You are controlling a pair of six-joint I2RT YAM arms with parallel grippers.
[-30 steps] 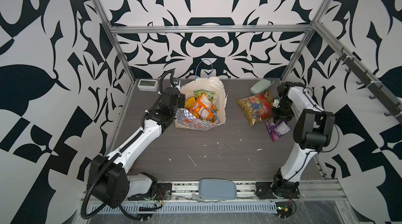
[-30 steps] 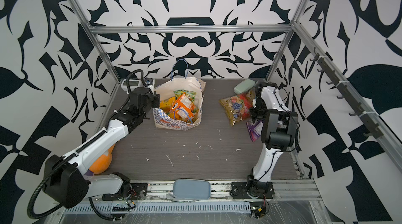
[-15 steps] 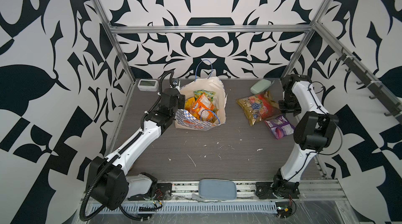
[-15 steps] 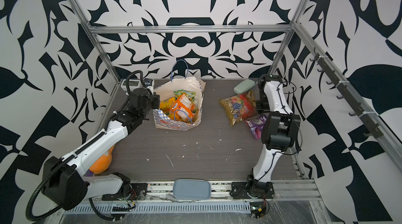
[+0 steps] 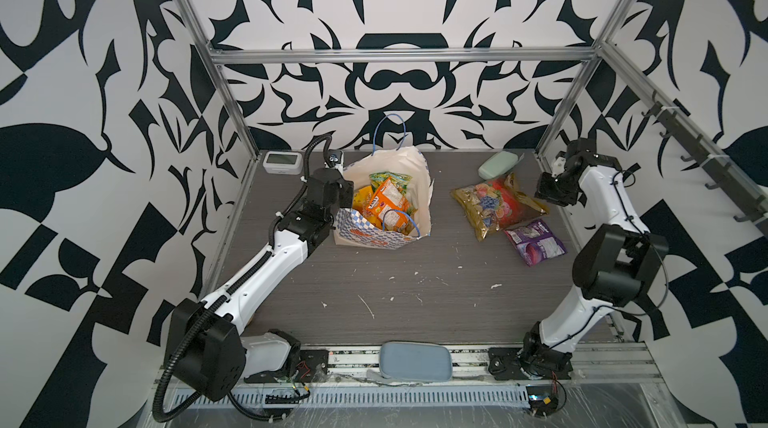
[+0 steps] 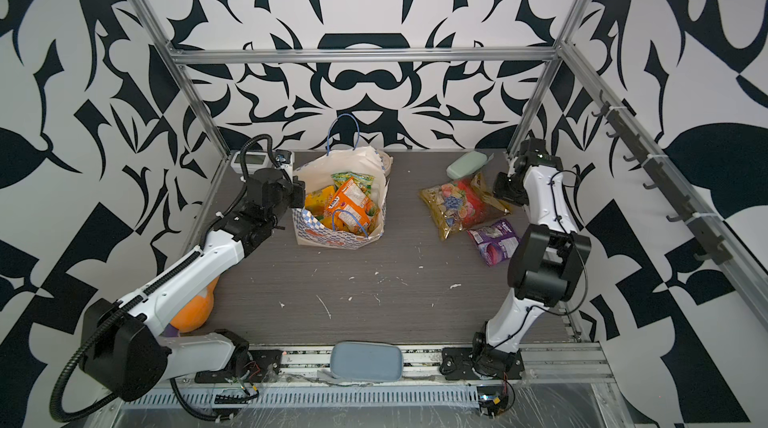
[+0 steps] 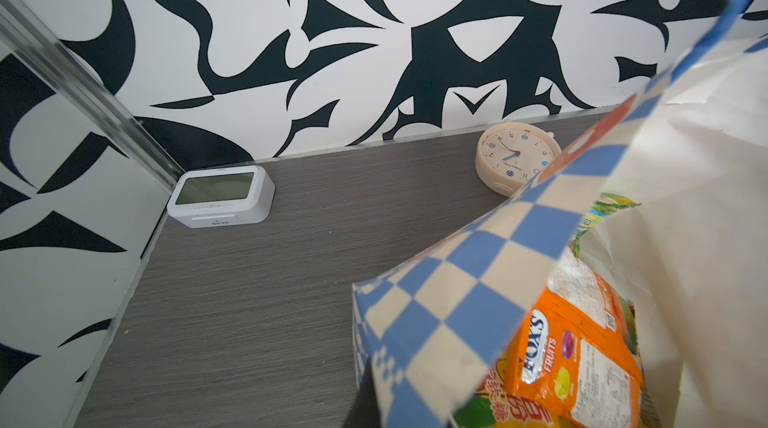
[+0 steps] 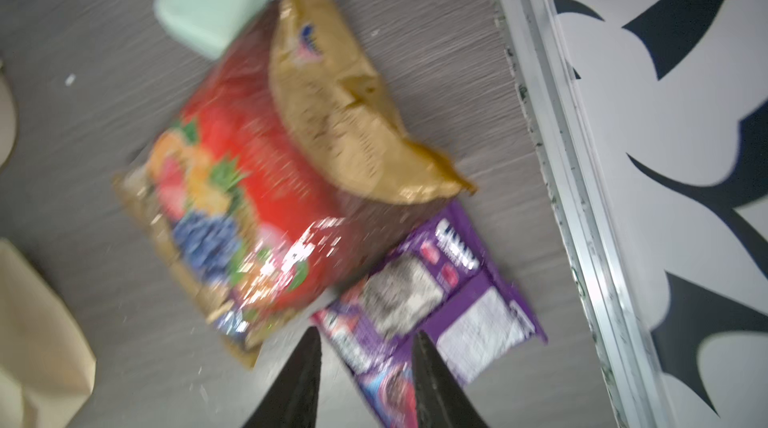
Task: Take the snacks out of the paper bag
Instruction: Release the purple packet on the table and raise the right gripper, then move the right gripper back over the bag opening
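Note:
The paper bag (image 5: pixel 409 166) stands open at the back left of the table, also seen in the other top view (image 6: pixel 316 174). My left gripper (image 5: pixel 343 197) is shut on the bag's left rim (image 7: pixel 457 280), and its fingers are hidden in the wrist view. Inside lie an orange FOX'S packet (image 5: pixel 386 201) (image 7: pixel 582 355), a green-yellow packet (image 5: pixel 388 178) and a yellow one (image 5: pixel 361 199). A gold and red candy pack (image 5: pixel 496 205) (image 8: pixel 257 197) and a purple packet (image 5: pixel 536 241) (image 8: pixel 449 305) rest on the table at the right. My right gripper (image 8: pixel 365 347) hangs open and empty above them (image 5: pixel 544 195).
A mint green case (image 5: pixel 496 164) lies behind the candy pack. A white digital clock (image 5: pixel 282 161) sits in the back left corner and a round cream clock (image 7: pixel 517 157) behind the bag. An orange plush (image 6: pixel 193 313) lies under my left arm. A grey-blue pad (image 5: pixel 415 359) sits at the front edge.
My right gripper has risen and drawn back toward the rear right wall, away from the purple packet, with its jaws a little narrower. The left arm and the bag have stayed put.

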